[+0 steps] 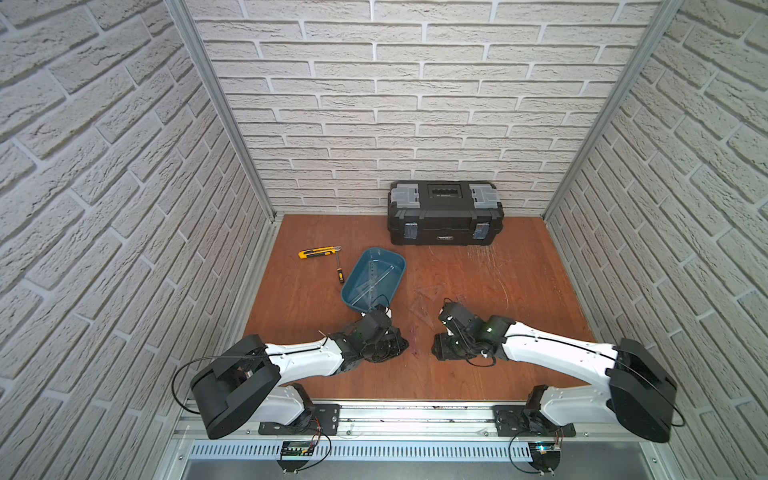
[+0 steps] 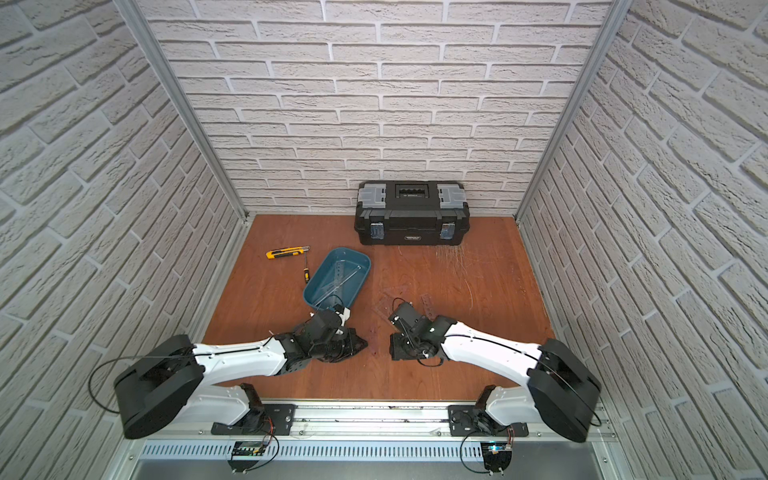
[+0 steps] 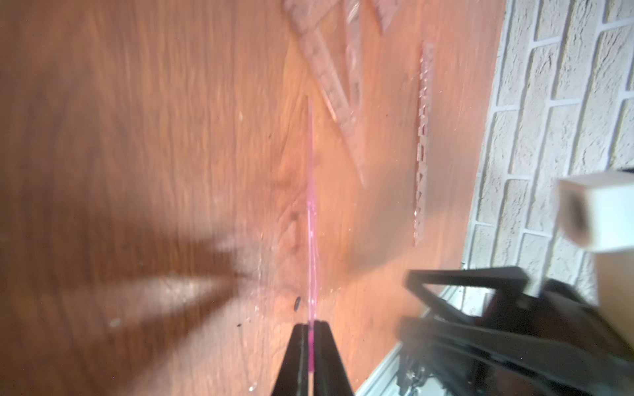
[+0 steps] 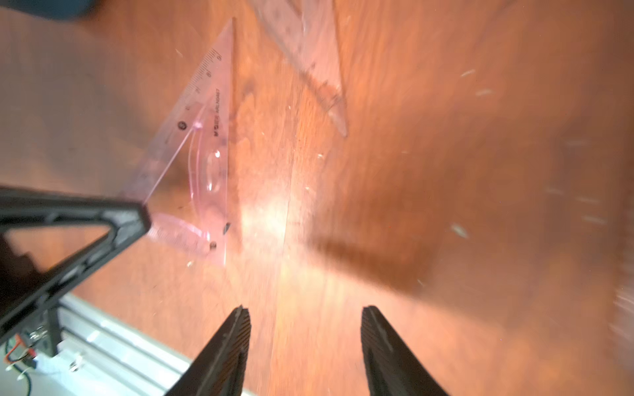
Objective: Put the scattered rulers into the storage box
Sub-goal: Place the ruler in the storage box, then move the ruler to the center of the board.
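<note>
The left gripper (image 3: 311, 329) pinches the thin, light, slippery pink set square (image 4: 202, 154) by its edge; right gripper (image 4: 305, 329) gapes empty.

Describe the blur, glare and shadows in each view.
Left wrist view: motion-blurred wood grain; the left tool, shut on the pink transparent plastic set square seen edge-on, stays fairly sharp, and a dark shadow fans out beside it. Right wrist view: smeared tabletop, a bright glare patch ahead of the open right tool. In both top views: sharp, evenly lit, walls bowed by a wide lens.
</note>
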Controlling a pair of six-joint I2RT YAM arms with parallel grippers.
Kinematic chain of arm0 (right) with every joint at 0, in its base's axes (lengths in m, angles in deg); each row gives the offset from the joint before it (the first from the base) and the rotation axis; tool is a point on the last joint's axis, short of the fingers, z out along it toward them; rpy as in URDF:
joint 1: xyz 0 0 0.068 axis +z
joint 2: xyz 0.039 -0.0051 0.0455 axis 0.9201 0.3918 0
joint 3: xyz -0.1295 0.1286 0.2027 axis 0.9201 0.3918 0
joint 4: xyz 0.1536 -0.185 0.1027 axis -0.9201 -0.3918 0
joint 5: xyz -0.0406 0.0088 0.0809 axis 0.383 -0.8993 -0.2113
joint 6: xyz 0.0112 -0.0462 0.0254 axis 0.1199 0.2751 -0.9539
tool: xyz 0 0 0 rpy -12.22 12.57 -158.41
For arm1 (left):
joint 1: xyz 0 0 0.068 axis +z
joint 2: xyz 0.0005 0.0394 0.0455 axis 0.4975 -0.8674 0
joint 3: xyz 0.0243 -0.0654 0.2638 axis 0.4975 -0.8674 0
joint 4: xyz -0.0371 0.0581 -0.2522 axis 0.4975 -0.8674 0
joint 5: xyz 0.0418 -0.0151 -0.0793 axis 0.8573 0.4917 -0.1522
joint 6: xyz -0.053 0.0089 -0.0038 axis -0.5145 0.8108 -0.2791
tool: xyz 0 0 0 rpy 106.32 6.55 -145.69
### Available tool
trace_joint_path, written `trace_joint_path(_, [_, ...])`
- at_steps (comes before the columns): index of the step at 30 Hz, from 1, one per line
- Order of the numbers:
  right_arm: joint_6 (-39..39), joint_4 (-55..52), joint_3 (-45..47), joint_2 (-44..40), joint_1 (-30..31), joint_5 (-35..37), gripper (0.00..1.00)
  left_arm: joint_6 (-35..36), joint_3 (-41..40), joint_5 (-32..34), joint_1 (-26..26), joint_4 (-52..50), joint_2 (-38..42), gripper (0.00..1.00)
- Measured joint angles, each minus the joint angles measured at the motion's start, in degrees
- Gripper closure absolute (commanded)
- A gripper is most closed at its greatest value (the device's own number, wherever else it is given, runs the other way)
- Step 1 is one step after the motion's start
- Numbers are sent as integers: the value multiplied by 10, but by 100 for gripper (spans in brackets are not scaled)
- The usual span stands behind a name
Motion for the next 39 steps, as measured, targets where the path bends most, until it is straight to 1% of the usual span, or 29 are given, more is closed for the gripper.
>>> trace_joint_path(3, [9, -34, -21, -63, -15, 18, 43, 16, 21, 0, 5, -50, 22, 100])
trace_joint_path(5, [13, -44, -25, -94, -37, 25, 43, 35, 50, 0, 6, -104, 44, 100])
trace_joint_path(9, [24, -55, -25, -105, -74, 26, 43, 77, 130, -1, 23, -199, 97, 100])
trace_joint_path(12, [33, -61, -31, -84, -85, 22, 43, 113, 184, -7, 74, -251, 135, 100])
trace_joint_path(15, [43, -63, -51, -54, -87, 10, 43, 153, 221, -30, 154, -294, 147, 100])
trace_joint_path(17, [51, -61, -67, -35, -87, 2, 43, 181, 238, -49, 211, -320, 136, 100])
trace_joint_path(20, [61, -58, -92, -9, -88, -8, 44, 220, 260, -81, 276, -349, 92, 100])
trace_joint_path(24, [73, -48, -117, 18, -91, -18, 44, 261, 282, -124, 318, -363, 18, 100])
trace_joint_path(27, [80, -42, -124, 28, -95, -23, 44, 286, 297, -151, 334, -370, -33, 100])
trace_joint_path(28, [82, -40, -125, 32, -97, -25, 44, 296, 300, -160, 338, -371, -48, 95])
trace_joint_path(30, [85, -39, -125, 38, -100, -27, 44, 313, 311, -170, 345, -379, -73, 49])
trace_joint_path(31, [88, -39, -125, 42, -101, -27, 44, 322, 317, -171, 348, -388, -83, 31])
trace_joint_path(33, [95, -39, -125, 51, -102, -26, 44, 334, 326, -168, 354, -401, -89, 10])
trace_joint_path(36, [107, -43, -131, 76, -103, -24, 46, 343, 336, -157, 361, -422, -79, 9])
trace_joint_path(39, [122, -46, -146, 111, -103, -19, 49, 348, 342, -142, 363, -444, -50, 12])
